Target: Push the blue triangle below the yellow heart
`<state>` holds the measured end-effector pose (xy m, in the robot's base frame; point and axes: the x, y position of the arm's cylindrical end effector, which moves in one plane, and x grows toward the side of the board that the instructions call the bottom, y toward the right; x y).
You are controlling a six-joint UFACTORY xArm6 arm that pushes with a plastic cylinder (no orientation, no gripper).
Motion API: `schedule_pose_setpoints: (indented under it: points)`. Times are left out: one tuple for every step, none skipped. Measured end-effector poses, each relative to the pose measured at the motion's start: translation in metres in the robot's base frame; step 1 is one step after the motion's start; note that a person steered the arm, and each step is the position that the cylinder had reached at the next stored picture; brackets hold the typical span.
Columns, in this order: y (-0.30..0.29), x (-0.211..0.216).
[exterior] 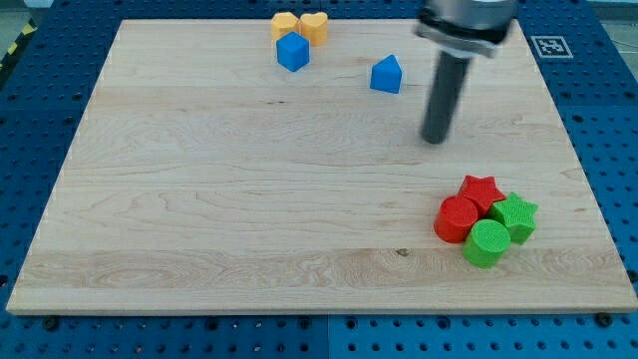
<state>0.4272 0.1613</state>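
My tip stood bare, holding nothing, right of and below the blue triangle near the board's top edge. The yellow heart touched the blue cube; an off-centre shove could have knocked that cluster.

My tip is sitting on the wooden board, right of and slightly below the blue triangle, apart from it. Yellow heart is sitting at the top edge, touching a yellow hexagon; the blue cube is sitting just under both. Lower right, four blocks are clustering: red star, red cylinder, green star, green cylinder.
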Motion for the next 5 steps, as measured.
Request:
schedule_pose_setpoints:
  points:
    - [0.045, 0.002]
    - [0.043, -0.029]
    - [0.018, -0.05]
    - [0.018, -0.05]
    - [0.017, -0.051]
